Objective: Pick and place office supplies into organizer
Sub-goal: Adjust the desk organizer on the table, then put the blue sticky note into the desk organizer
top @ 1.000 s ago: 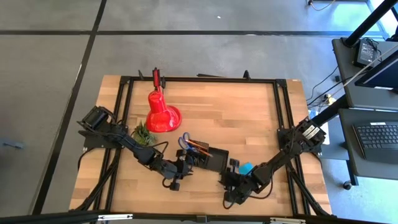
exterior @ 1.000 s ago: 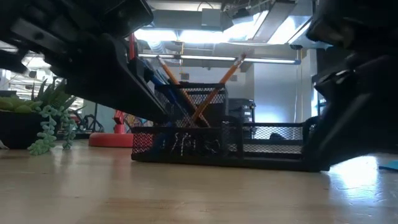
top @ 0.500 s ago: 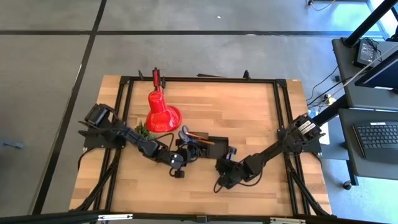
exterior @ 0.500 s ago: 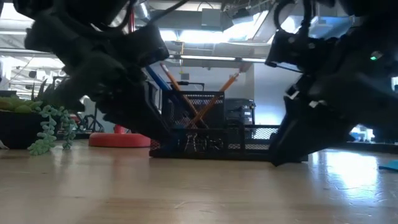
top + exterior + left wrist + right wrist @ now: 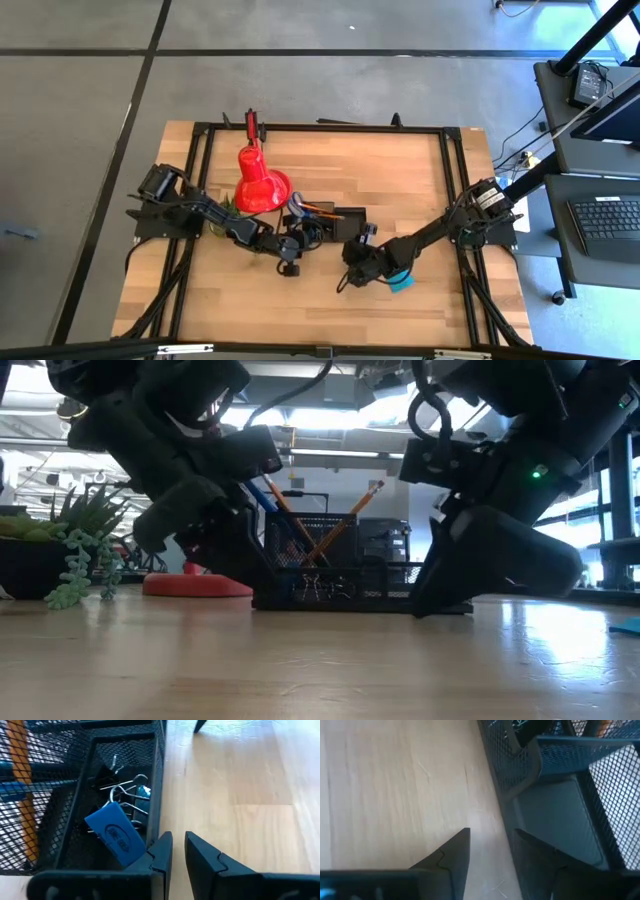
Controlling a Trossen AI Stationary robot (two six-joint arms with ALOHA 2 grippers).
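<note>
The organizer (image 5: 335,222), a low black mesh tray, stands mid-table with blue-handled scissors (image 5: 297,208) and orange pencils (image 5: 340,525) upright in its cup. One compartment holds a blue eraser (image 5: 116,834) and binder clips (image 5: 125,795). My left gripper (image 5: 294,250) is at the tray's near-left corner, shut on its wall. My right gripper (image 5: 353,262) is at the near-right corner, part open around a wall. A light-blue note pad (image 5: 402,281) lies flat on the table beside the right arm. My left gripper (image 5: 178,847) has the side wall of the clip compartment (image 5: 162,815) between its fingers, one finger on the inner side and one outside, slanting down from the near-left. The tray sits level with its base at the tabletop. My right gripper (image 5: 490,855) straddles the wall of the tray's flat compartment (image 5: 507,812), one finger inside over the mesh floor and one outside over the wood. It slants down from the near-right.
A red desk lamp (image 5: 260,185) stands just beyond the tray's far-left corner. A small green plant (image 5: 225,212) sits partly under the left arm. Bare wood lies toward the near edge and the far right.
Both grippers have swung toward the table's far edge and toward each other, taking the organizer along. It has moved away from the near edge toward the lamp and stays level. The right arm has passed over the note pad, which stays where it was.
</note>
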